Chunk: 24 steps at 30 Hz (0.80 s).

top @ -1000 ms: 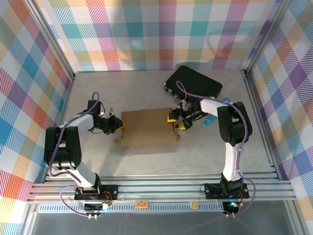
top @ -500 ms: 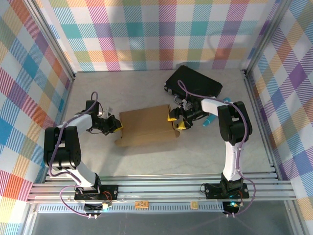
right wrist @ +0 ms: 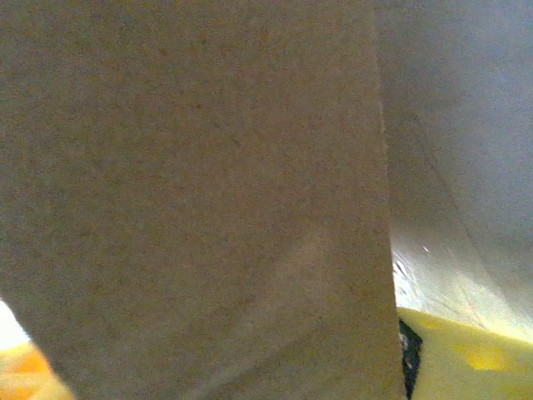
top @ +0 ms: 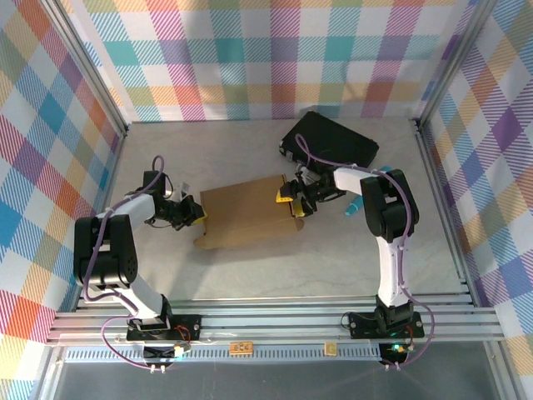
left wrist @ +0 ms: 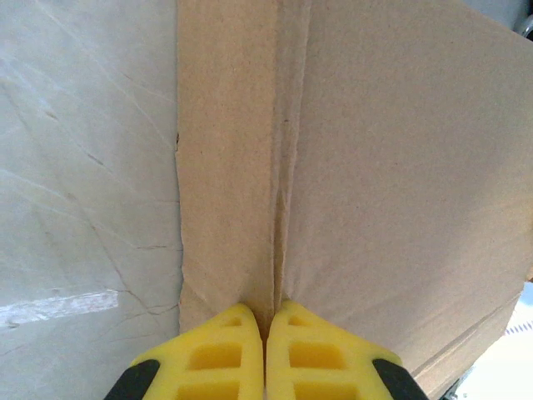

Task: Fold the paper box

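The paper box (top: 246,212), a flat brown cardboard piece, lies mid-table, tilted with its right end farther back. My left gripper (top: 200,216) is at its left edge. In the left wrist view the yellow fingers (left wrist: 225,358) of the left gripper (left wrist: 265,321) are shut together on a raised crease of the cardboard (left wrist: 375,167). My right gripper (top: 291,202) straddles the box's right edge. In the right wrist view the cardboard (right wrist: 191,183) hides most of the right gripper (right wrist: 225,350). One yellow finger (right wrist: 475,354) shows far to the right, well apart from the other, so the jaws stand open.
A black hard case (top: 333,140) lies at the back right, just behind the right arm. A small blue object (top: 353,205) rests beside that arm's wrist. A strip of tape (left wrist: 58,304) sticks to the grey table (top: 250,275). Checkered walls enclose three sides.
The box's right end has swung toward the back, and the right gripper has moved left and back with it. The left gripper's fingers have closed fully on the left edge.
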Each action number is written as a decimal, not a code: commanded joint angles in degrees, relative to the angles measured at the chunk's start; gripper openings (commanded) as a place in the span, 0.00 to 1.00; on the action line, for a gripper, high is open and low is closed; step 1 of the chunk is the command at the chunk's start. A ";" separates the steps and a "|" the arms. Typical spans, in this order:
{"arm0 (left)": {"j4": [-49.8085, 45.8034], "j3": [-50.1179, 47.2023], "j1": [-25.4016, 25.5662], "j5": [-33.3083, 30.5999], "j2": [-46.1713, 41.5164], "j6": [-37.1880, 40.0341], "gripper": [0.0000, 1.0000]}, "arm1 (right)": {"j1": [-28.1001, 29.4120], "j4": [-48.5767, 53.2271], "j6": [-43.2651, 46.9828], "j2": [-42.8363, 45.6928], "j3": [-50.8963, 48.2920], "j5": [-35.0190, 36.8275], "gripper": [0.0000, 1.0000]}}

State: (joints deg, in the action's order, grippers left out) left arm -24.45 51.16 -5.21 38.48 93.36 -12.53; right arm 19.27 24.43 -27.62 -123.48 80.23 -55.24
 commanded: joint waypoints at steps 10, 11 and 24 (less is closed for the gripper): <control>3.93 -2.39 -1.02 -2.97 -5.03 -11.06 0.42 | 0.91 -7.81 -13.61 0.72 0.17 -3.76 0.49; 4.81 -2.21 -1.25 -3.06 -6.88 -13.17 0.46 | 0.71 -7.36 -14.70 0.73 0.39 -4.06 0.47; 9.05 -3.35 -7.26 2.09 -9.52 -36.58 0.69 | -3.43 9.25 -23.67 -0.26 8.38 -8.73 0.42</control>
State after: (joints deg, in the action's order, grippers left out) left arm -12.73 48.51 -11.84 37.52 82.17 -43.88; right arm 16.84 26.59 -48.69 -123.52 85.62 -59.90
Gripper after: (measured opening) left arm 0.694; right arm 0.494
